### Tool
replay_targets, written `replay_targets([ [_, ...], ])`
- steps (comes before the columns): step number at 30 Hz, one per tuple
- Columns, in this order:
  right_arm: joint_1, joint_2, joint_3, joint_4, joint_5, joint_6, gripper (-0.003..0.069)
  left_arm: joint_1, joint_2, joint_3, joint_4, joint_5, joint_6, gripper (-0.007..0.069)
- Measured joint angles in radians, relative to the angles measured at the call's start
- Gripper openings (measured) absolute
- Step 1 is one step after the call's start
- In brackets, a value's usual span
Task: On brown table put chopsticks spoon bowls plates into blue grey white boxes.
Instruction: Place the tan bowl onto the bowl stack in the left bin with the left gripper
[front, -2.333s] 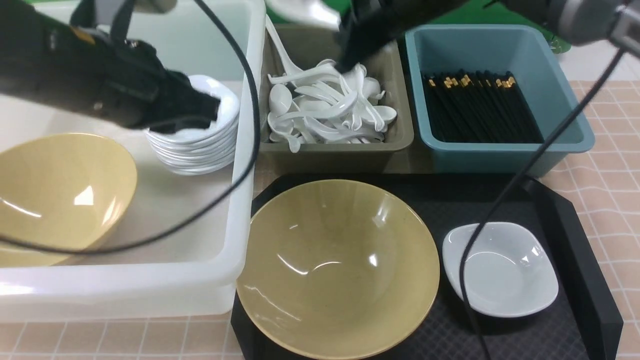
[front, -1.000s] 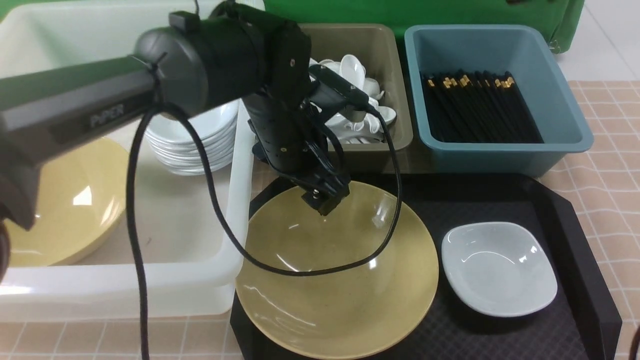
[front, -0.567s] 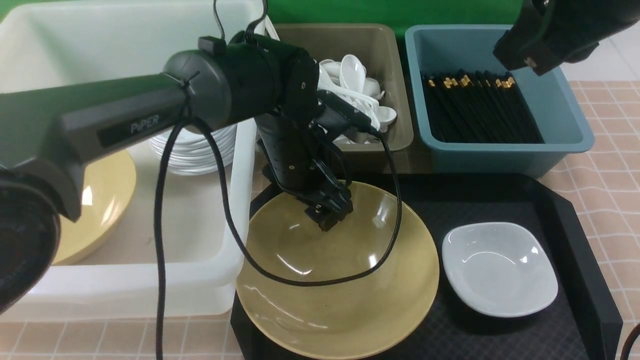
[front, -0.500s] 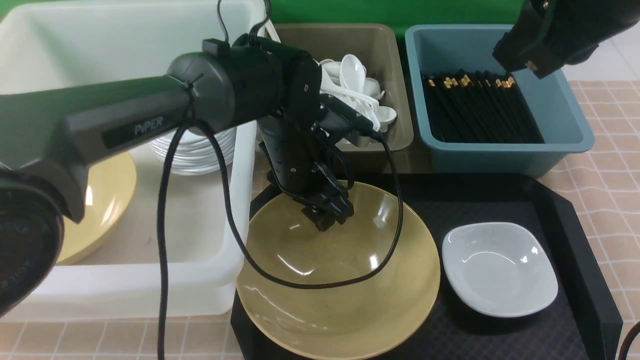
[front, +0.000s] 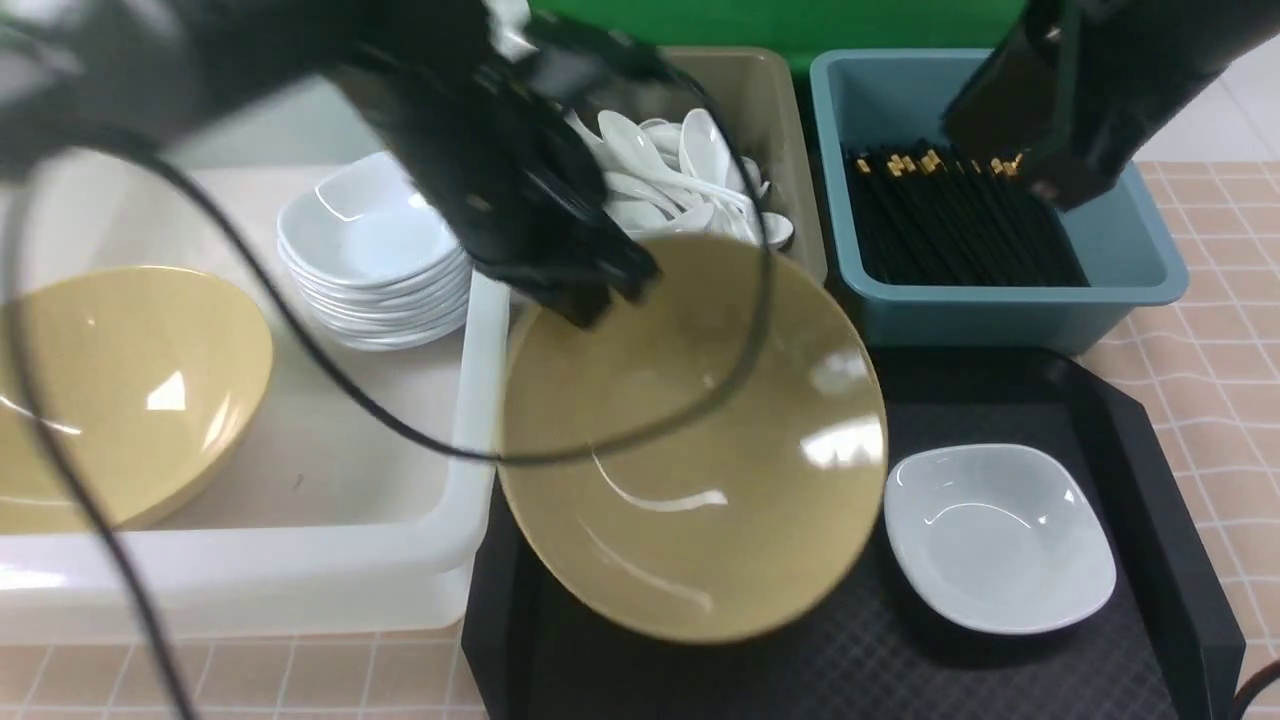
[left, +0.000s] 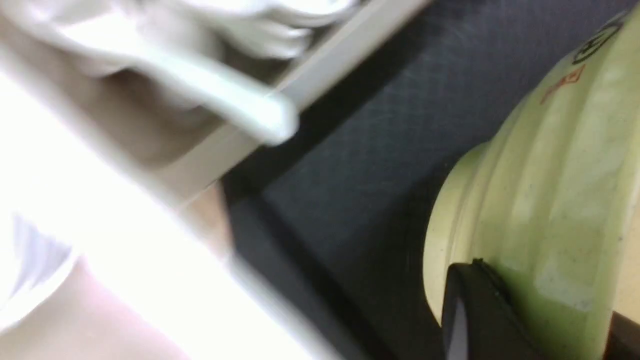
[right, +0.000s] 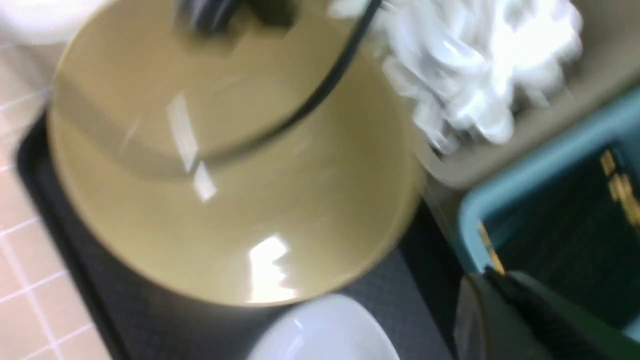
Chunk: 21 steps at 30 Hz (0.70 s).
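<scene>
My left gripper (front: 592, 292) is shut on the far rim of a big yellow bowl (front: 700, 450), which hangs tilted above the black tray (front: 1010, 680). In the left wrist view a finger (left: 475, 310) presses the bowl's ribbed underside (left: 550, 175). A small white plate (front: 1000, 540) lies on the tray to the right. My right gripper (front: 1040, 180) hovers shut and empty over the blue box (front: 1130, 290) of chopsticks (front: 960, 225). Spoons (front: 690, 180) fill the grey box (front: 790, 110). The white box (front: 300, 580) holds another yellow bowl (front: 120, 390) and stacked plates (front: 375, 250).
The three boxes stand in a row along the far side, on the pinkish checked table (front: 1220, 300). The left arm's black cable (front: 400, 430) loops over the white box and the lifted bowl. The tray's raised rim (front: 1180, 520) borders the plate on the right.
My left gripper has shut on the bowl's far rim and lifted it, tilting it up off the tray. The right gripper has shut and come higher over the blue box.
</scene>
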Motion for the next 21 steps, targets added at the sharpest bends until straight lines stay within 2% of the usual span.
replay_targets([
  [5,0.124,0.0,-0.003,0.006,-0.055,-0.039,0.0036,0.261,-0.164,0.003,-0.133,0.053,0.021,0.0005],
  [6,0.161,0.001,-0.008,0.007,-0.066,-0.048,0.0036,0.387,-0.23,0.018,-0.165,0.061,0.024,0.0005],
  [11,0.187,0.004,-0.013,0.008,-0.101,-0.063,0.0036,0.78,-0.393,0.144,-0.153,0.072,0.038,0.0005],
  [12,0.187,0.004,-0.013,0.008,-0.101,-0.063,0.0036,0.78,-0.393,0.151,-0.153,0.073,0.038,0.0005],
  [13,0.187,0.005,-0.013,0.0,-0.115,-0.063,0.0036,0.886,-0.418,0.211,-0.147,0.07,0.042,0.0005],
  [14,0.187,0.005,-0.013,-0.003,-0.123,-0.064,0.0036,0.938,-0.424,0.25,-0.146,0.057,0.043,0.0006],
  [17,0.187,0.007,-0.013,-0.004,-0.14,-0.064,0.0036,1.022,-0.405,0.346,-0.155,-0.033,0.044,0.0006],
  [21,0.187,0.009,-0.013,-0.01,-0.141,-0.065,0.0036,1.048,-0.328,0.403,-0.173,-0.138,0.045,0.0006],
])
